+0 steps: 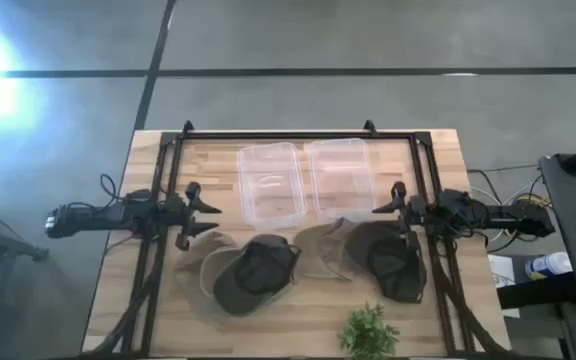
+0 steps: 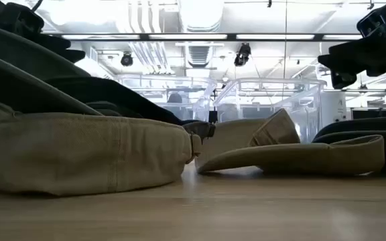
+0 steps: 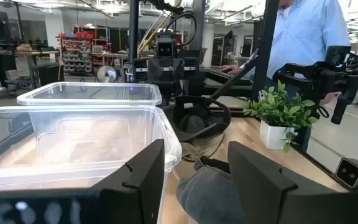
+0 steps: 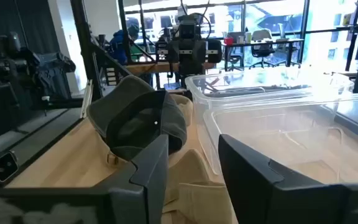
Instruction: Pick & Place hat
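Observation:
Several caps lie near the table's near edge. A tan cap [image 1: 208,262] is overlapped by a dark olive cap [image 1: 256,272] [image 4: 138,121]. To the right, a tan cap [image 1: 323,250] [image 2: 293,157] lies beside a dark cap [image 1: 393,260] [image 3: 194,118]. Two clear plastic bins [image 1: 270,185] [image 1: 340,178] stand side by side toward the far edge. My left gripper [image 1: 203,215] [image 3: 197,186] hovers open, left of the bins and above the tan cap's far side. My right gripper [image 1: 383,210] [image 4: 194,180] hovers open, right of the bins and above the right pair of caps.
A small potted plant [image 1: 370,330] [image 3: 281,112] stands at the near edge, right of centre. A black frame [image 1: 278,135] runs around the table's far and side edges. A person in a blue shirt [image 3: 309,31] stands beyond the table's right side.

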Controlling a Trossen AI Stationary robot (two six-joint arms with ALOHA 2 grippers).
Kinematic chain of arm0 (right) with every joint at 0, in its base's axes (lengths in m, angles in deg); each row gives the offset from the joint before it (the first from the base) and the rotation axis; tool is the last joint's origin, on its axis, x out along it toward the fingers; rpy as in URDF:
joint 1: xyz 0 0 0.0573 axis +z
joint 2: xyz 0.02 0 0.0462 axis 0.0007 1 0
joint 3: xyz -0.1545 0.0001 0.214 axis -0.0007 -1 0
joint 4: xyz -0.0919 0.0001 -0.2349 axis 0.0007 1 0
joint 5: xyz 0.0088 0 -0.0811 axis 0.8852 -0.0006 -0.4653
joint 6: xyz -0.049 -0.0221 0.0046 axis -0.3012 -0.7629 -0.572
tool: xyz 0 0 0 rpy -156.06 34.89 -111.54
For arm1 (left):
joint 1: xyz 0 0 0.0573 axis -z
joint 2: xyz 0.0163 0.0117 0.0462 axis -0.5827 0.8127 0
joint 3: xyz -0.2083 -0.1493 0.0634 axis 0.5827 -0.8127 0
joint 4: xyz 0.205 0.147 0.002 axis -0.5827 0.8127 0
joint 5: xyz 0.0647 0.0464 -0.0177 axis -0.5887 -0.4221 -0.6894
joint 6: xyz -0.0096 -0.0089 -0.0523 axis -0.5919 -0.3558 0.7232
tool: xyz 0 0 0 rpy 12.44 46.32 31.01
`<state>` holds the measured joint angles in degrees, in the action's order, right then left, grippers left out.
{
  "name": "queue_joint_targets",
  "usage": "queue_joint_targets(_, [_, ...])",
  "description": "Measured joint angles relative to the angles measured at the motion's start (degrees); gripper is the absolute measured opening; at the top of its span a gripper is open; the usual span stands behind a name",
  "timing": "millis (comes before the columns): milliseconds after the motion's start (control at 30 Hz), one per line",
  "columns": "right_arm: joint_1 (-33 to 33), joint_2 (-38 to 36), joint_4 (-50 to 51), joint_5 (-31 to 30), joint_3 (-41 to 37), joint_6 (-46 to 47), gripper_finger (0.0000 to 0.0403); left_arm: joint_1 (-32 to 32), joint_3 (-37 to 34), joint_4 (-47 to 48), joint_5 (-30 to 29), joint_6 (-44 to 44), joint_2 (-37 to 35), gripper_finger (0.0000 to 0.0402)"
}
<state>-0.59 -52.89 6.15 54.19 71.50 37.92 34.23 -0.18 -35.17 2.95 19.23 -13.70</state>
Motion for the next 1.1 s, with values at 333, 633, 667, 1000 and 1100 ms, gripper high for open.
queue_joint_targets(333, [0.0,0.0,0.0,0.0,0.0,0.0,0.0139,0.0,0.0,0.0,0.0,0.0,0.0,0.0171])
queue_joint_targets(633, [0.0,0.0,0.0,0.0,0.0,0.0,0.0139,0.0,0.0,0.0,0.0,0.0,0.0,0.0171])
queue_joint_targets(667, [0.0,0.0,0.0,0.0,0.0,0.0,0.0139,0.0,0.0,0.0,0.0,0.0,0.0,0.0171])
queue_joint_targets(1000, [0.0,0.0,0.0,0.0,0.0,0.0,0.0139,0.0,0.0,0.0,0.0,0.0,0.0,0.0171])
queue_joint_targets(1100, [0.0,0.0,0.0,0.0,0.0,0.0,0.0139,0.0,0.0,0.0,0.0,0.0,0.0,0.0171])
